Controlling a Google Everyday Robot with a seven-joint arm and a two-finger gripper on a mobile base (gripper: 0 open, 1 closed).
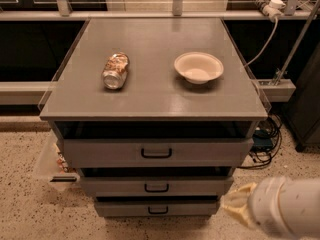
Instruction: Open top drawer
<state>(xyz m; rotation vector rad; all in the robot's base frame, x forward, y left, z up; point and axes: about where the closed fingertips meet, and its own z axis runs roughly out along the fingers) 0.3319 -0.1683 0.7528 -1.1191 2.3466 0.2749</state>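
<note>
The top drawer (pixel 100 153) has a plain grey front with a black handle (pixel 156 153), and the table (pixel 155 99) is the same grey. The can (pixel 115 71) on the left is silver with brown-red print and the bowl (pixel 198 67) on the right is cream. The end effector (pixel 239 207), near right, is pale yellow. The floor (pixel 25 209) is beige with dark speckles.

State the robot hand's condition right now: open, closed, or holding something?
The hand: closed; it is at the lower right, apart from the handle of the top drawer.
</note>
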